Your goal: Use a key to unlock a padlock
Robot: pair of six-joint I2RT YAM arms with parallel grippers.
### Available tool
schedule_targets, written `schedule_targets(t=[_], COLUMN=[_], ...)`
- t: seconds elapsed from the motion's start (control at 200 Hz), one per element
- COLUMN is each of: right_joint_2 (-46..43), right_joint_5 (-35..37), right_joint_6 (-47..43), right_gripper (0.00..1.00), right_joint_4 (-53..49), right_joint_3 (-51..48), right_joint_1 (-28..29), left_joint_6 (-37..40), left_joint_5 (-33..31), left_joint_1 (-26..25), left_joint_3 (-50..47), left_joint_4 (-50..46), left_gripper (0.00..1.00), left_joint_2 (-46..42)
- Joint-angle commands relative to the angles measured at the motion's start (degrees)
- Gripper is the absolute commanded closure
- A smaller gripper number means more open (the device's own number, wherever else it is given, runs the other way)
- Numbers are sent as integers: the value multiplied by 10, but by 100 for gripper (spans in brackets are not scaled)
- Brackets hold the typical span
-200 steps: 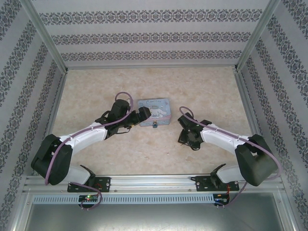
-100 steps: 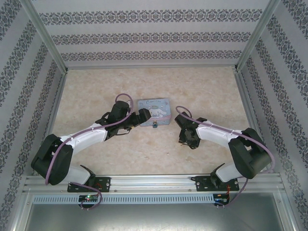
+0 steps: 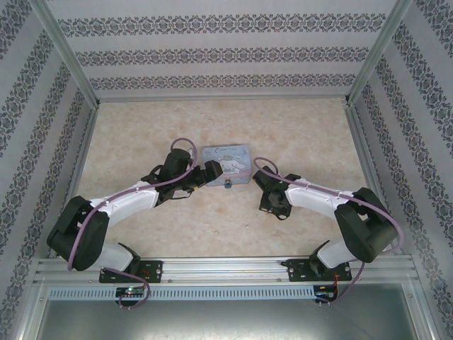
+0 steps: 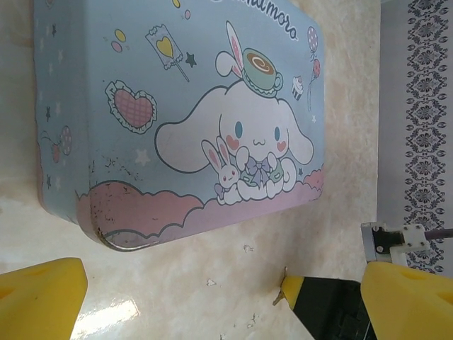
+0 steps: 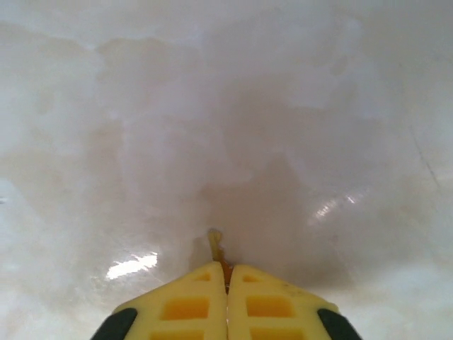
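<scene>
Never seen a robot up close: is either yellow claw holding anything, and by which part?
The right gripper pinches a tiny key by one end, clamped out of sight; a short tip pokes out. The left gripper is open, holding nothing.

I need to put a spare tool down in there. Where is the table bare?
Bare: the wide table strip between the cartoon tin and the back wall, both far corners, and the near patch between the arms. Crowded: the tin's near edge with the padlock, the open left gripper at its left end, the right gripper, pinching the key, to its right.
</scene>
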Motion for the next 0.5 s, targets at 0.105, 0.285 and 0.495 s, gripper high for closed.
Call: schedule_targets(t=[0.105,0.285,0.495], right_joint_2=[5,-79,-145], right_joint_5=[-77,-95,-102], right_joint_6=[-28,-54,-48], right_gripper=[100,100,100], right_joint_4=[74,78,74], right_joint_3=[-40,-40,-46], right_joint_1=[-15,-32,-44], left_joint_6=[-11,-2,-3], left_joint_5=[28,46,45], left_joint_1=[-7,-8,-14], left_joint_3=[22,42,55], left_joint_4=[8,-15,-20], left_gripper=[1,1,0], left_joint_2=[9,14,24])
